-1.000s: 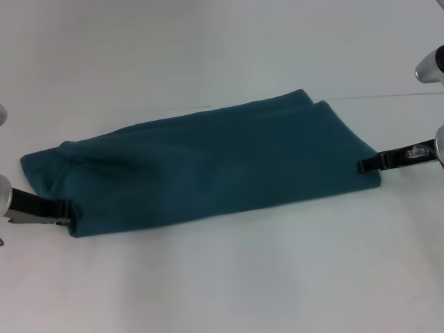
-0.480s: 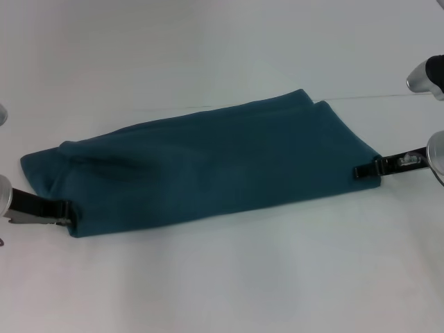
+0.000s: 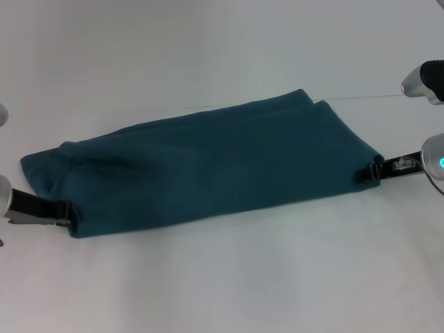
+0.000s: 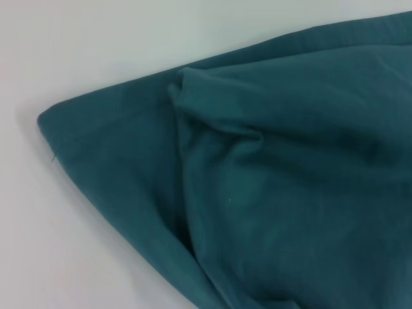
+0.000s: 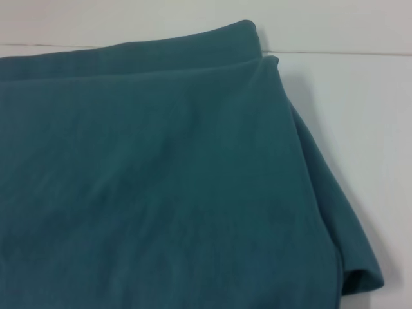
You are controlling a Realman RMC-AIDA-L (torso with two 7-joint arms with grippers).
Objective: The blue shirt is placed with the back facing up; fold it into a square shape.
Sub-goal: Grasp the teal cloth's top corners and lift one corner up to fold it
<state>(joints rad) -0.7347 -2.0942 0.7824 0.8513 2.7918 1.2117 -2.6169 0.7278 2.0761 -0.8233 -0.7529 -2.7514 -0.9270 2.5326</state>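
Looking down from the head camera, you saw the blue shirt [image 3: 208, 166] lying on the white table [image 3: 229, 277] as a long folded band, running from the near left up toward the far right. Its surface was mostly smooth, with a soft crease and a bunched corner at the left end.

The left gripper [image 3: 64, 211] sat low at the shirt's near left corner, its dark tip touching the fabric edge. You could not tell from any view whether its fingers were clenched on the cloth or released.

The right gripper [image 3: 368, 173] sat at the shirt's near right corner, its black tip meeting the hem just where the fabric ended. Whether its fingers pinched the cloth or merely rested against it, you could not tell either.

In the left wrist view you had the shirt's [image 4: 270, 193] rounded corner, with one layer folded over another and a few wrinkles spreading from the fold. In the right wrist view the shirt [image 5: 161, 187] showed two stacked layers, their edges stepped at the far corner, and a small curl of fabric at the near corner.
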